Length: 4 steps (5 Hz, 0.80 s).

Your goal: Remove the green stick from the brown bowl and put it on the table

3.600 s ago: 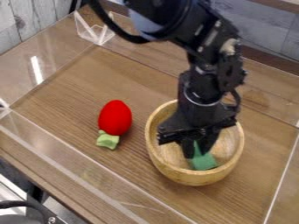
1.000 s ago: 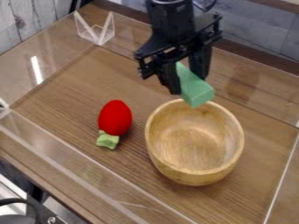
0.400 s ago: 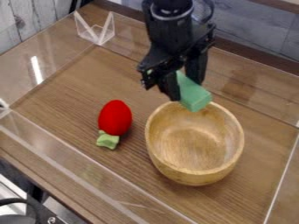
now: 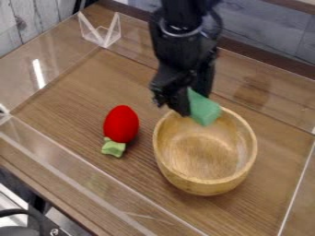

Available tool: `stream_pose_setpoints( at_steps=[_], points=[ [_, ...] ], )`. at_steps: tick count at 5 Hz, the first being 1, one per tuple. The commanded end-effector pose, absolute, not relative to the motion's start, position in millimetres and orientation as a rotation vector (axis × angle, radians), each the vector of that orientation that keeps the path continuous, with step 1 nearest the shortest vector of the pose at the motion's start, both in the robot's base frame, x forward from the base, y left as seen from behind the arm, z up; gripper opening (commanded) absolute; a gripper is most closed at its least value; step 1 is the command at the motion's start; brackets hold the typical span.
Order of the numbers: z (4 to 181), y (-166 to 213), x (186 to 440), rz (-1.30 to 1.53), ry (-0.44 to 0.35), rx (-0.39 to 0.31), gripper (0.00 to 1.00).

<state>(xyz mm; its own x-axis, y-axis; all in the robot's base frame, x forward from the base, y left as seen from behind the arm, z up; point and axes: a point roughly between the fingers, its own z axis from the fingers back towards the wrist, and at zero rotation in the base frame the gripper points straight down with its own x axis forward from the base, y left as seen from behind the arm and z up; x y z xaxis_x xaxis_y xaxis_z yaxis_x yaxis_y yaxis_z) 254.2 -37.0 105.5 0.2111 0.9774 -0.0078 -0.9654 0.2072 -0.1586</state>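
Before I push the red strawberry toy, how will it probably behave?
The red strawberry toy may roll sideways, because its body looks rounded. Its pale-green stem would probably make that roll uneven, since it sticks out at one end.

The round light-brown wooden bowl with a thick rim (image 4: 205, 168) sits on the brown wood-grain tabletop (image 4: 74, 120), its inside bare toward the front; at its far side the flat rectangular mint-green block (image 4: 200, 108) is held up in the black tool (image 4: 180, 100), tilted, its lower end over the bowl's far part; whether block and rim touch cannot be told; beside the bowl, apart from it, lies the red strawberry toy (image 4: 121, 123) with its small pale-green stem (image 4: 113, 147) pointing toward the front edge
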Motion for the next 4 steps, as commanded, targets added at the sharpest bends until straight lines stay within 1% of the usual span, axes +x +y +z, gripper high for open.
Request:
stream_pose_setpoints(
  at_steps=[1, 2, 3, 4],
  points=[
    [117.4, -53.8, 264.2, 1.44, -0.154, -0.161, 0.0],
    [111.1, -47.1, 259.9, 1.424, -0.154, -0.157, 0.0],
    [110.8, -36.4, 257.1, 1.413, -0.151, -0.153, 0.0],
    [109.8, -35.3, 255.4, 1.443, -0.152, -0.146, 0.0]
  ],
)
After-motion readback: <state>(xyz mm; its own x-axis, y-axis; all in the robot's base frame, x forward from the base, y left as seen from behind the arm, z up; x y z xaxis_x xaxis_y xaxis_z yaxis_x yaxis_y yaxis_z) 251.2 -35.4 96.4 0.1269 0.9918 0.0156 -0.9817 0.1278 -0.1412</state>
